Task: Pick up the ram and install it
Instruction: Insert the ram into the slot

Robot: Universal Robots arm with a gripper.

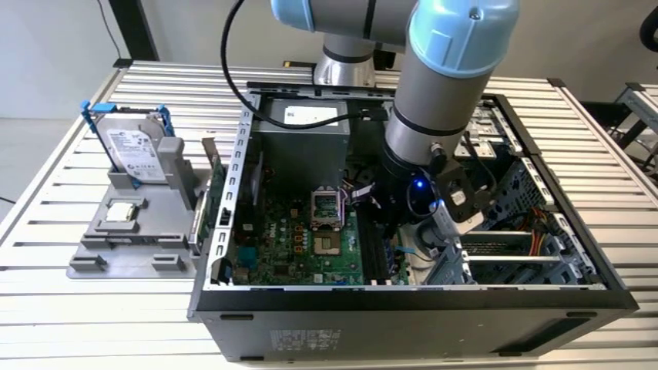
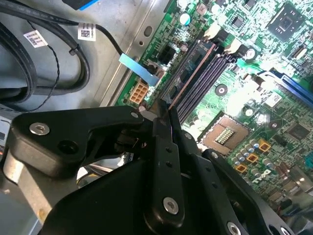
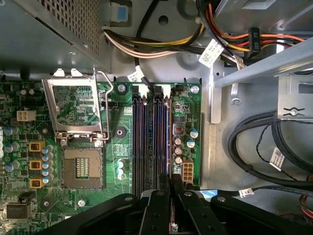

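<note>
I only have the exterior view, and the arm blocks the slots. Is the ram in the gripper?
Observer: Yes. In the first wrist view the gripper is shut on the ram, which shows edge-on.
Operator: Where does it sit against the slots?
Observer: It runs parallel to the slots, along the one nearest the capacitors. I cannot tell whether it is seated.
Operator: Anything in the other slots?
Observer: No, the other slots look empty.
</note>
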